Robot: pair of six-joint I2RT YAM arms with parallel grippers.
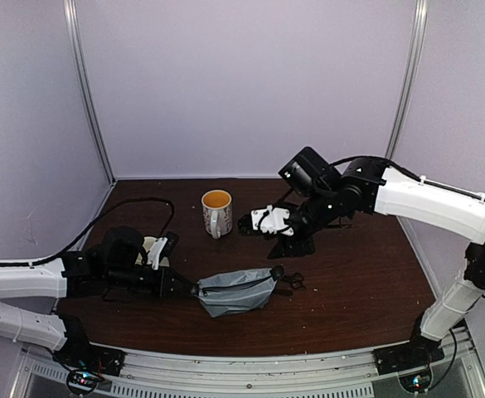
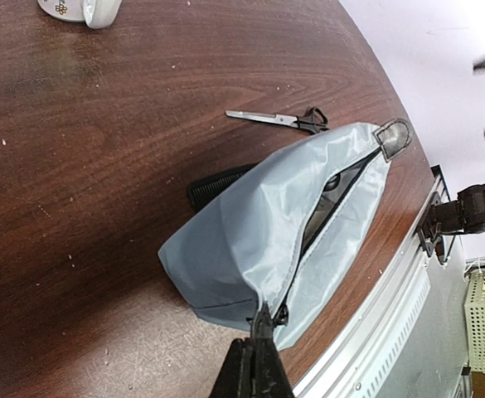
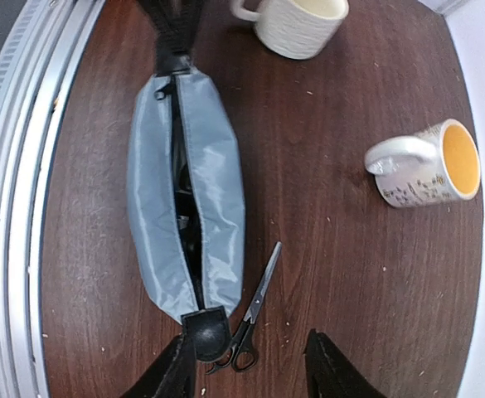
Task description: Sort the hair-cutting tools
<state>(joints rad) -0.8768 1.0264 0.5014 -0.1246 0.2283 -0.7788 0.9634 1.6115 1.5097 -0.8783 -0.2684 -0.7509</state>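
A grey zip pouch [image 1: 238, 288] lies open near the table's front, with dark tools inside that I cannot tell apart. My left gripper [image 2: 263, 323] is shut on the pouch's zip end, which also shows in the top view [image 1: 191, 288]. One pair of black-handled scissors [image 3: 256, 307] lies shut on the table beside the pouch's black tab [image 3: 206, 333]. My right gripper [image 3: 246, 373] is open, above the scissors' handles and the tab. A black comb [image 2: 217, 184] pokes out from under the pouch. No second scissors, clipper or guard shows clearly.
A cream mug with an orange inside [image 1: 217, 211] stands at centre back. A second cream mug [image 3: 300, 21] sits by the left arm. The table's metal front rail [image 2: 375, 323] runs close to the pouch.
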